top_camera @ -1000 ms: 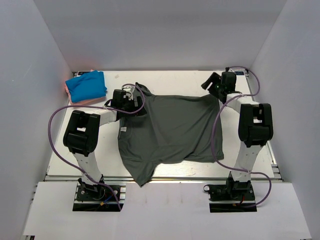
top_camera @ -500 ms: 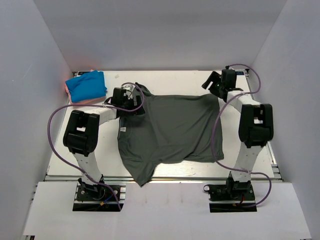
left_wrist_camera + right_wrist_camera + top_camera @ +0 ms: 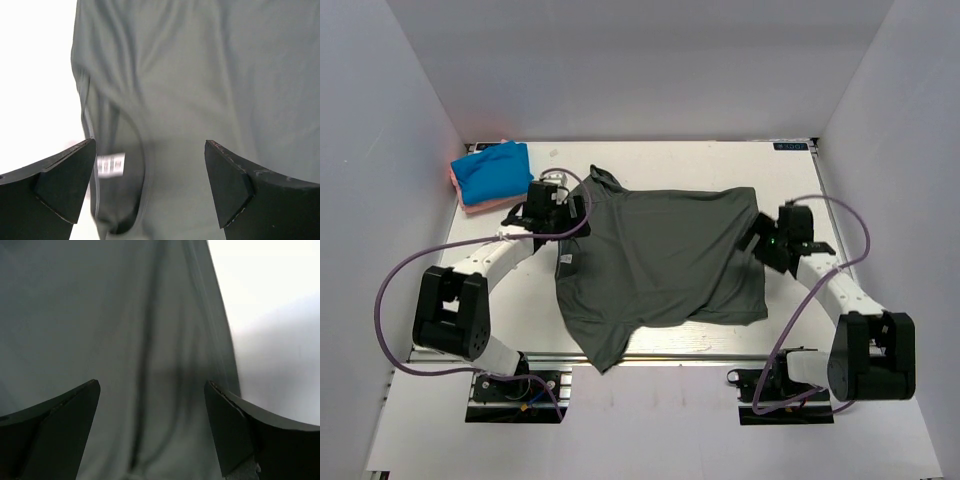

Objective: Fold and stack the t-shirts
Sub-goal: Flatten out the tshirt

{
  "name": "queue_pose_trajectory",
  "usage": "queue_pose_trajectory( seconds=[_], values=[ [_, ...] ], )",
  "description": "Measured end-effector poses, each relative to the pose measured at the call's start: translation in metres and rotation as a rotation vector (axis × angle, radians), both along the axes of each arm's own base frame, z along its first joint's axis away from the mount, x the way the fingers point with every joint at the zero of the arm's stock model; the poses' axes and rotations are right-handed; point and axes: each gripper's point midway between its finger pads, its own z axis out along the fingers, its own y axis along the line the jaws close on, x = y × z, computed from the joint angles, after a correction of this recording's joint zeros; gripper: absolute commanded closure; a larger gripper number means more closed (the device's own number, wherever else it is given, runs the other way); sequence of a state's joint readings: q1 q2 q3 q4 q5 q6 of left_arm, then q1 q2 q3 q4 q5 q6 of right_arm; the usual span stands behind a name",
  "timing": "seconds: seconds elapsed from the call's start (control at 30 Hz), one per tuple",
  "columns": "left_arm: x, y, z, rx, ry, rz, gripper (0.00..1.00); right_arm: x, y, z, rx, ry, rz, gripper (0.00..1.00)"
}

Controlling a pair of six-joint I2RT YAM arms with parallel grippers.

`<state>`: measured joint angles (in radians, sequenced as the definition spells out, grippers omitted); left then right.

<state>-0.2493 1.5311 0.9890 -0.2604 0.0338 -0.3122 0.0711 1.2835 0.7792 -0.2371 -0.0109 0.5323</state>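
**Inspector:** Report the position of the large garment.

**Operator:** The dark grey-green t-shirt (image 3: 660, 265) lies spread across the middle of the desk (image 3: 700, 160), creased rather than flat. One lower corner reaches over the near edge. Its white neck label (image 3: 110, 165) shows on the side towards my left arm.

**Inspector:** Condition of your left tool?

**Operator:** My left tool (image 3: 150, 145) is released, the jaws standing wide with nothing between them. It hangs over the collar end of that shirt, with the label showing just inside the left finger. I cannot tell whether the fingertips touch the cloth.

**Inspector:** And the right?

**Operator:** My right tool (image 3: 151, 384) is likewise released and grasps nothing. It sits above the shirt's right edge. Wrinkled cloth fills most of the gap between the fingers, and bare desk shows beyond the hem.

**Inspector:** The other garments?

**Operator:** The bright blue t-shirt (image 3: 492, 170) is folded and rests on the salmon-pink t-shirt (image 3: 470, 203) in the far left corner. The two are well apart from the large shirt, and only my left tool is near them.
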Motion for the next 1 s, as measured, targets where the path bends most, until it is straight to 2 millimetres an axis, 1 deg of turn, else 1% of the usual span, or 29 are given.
queue_pose_trajectory(
  seconds=[0.03, 0.07, 0.1, 0.17, 0.27, 0.4, 0.43, 0.53, 0.6, 0.63, 0.7, 0.73, 0.8, 0.83, 0.87, 0.93, 1.0],
  values=[
    [-0.009, 0.002, -0.005, 0.002, 0.016, 0.0, 0.0, -0.017, -0.001, -0.014, 0.002, 0.043, -0.003, 0.1],
    [-0.016, 0.003, -0.011, 0.005, 0.035, -0.001, 0.03, -0.032, -0.001, -0.025, 0.003, 0.085, -0.005, 0.1],
    [-0.02, 0.004, -0.017, 0.009, 0.052, -0.002, 0.05, -0.044, -0.002, -0.032, 0.003, 0.114, -0.008, 0.13],
    [-0.028, 0.006, -0.026, 0.017, 0.084, -0.004, 0.09, -0.062, -0.004, -0.039, -0.003, 0.144, -0.012, 0.18],
    [-0.035, 0.007, -0.036, 0.027, 0.113, -0.007, 0.14, -0.074, -0.009, -0.035, -0.021, 0.136, -0.031, 0.18],
    [-0.041, 0.006, -0.045, 0.035, 0.145, -0.021, 0.14, -0.086, -0.018, -0.032, -0.051, 0.142, -0.068, 0.19],
    [-0.044, 0.005, -0.047, 0.034, 0.153, -0.026, 0.06, -0.091, -0.02, -0.033, -0.057, 0.152, -0.08, 0.19],
    [-0.057, 0.001, -0.056, 0.037, 0.187, -0.037, 0.06, -0.108, -0.025, -0.041, -0.071, 0.189, -0.11, 0.19],
    [-0.065, 0.001, -0.061, 0.047, 0.212, -0.041, 0.06, -0.12, -0.027, -0.049, -0.071, 0.217, -0.122, 0.21],
    [-0.068, 0.0, -0.063, 0.051, 0.221, -0.044, 0.11, -0.125, -0.027, -0.054, -0.072, 0.234, -0.123, 0.24],
    [-0.07, -0.003, -0.067, 0.055, 0.233, -0.049, 0.16, -0.133, -0.027, -0.063, -0.07, 0.266, -0.123, 0.3],
    [-0.07, -0.005, -0.07, 0.059, 0.243, -0.054, 0.23, -0.137, -0.026, -0.067, -0.068, 0.283, -0.119, 0.3],
    [-0.07, -0.008, -0.08, 0.065, 0.272, -0.056, 0.27, -0.14, -0.024, -0.073, -0.06, 0.303, -0.112, 0.3],
    [-0.067, -0.008, -0.082, 0.071, 0.278, -0.054, 0.32, -0.14, -0.023, -0.076, -0.057, 0.314, -0.11, 0.34],
    [-0.061, -0.011, -0.08, 0.068, 0.268, -0.054, 0.41, -0.14, -0.023, -0.079, -0.058, 0.321, -0.106, 0.36],
    [-0.052, -0.014, -0.083, 0.068, 0.273, -0.048, 0.51, -0.134, -0.022, -0.081, -0.058, 0.315, -0.104, 0.41],
    [-0.043, -0.017, -0.084, 0.067, 0.271, -0.042, 0.62, -0.126, -0.022, -0.082, -0.058, 0.302, -0.098, 0.61]
  ],
)
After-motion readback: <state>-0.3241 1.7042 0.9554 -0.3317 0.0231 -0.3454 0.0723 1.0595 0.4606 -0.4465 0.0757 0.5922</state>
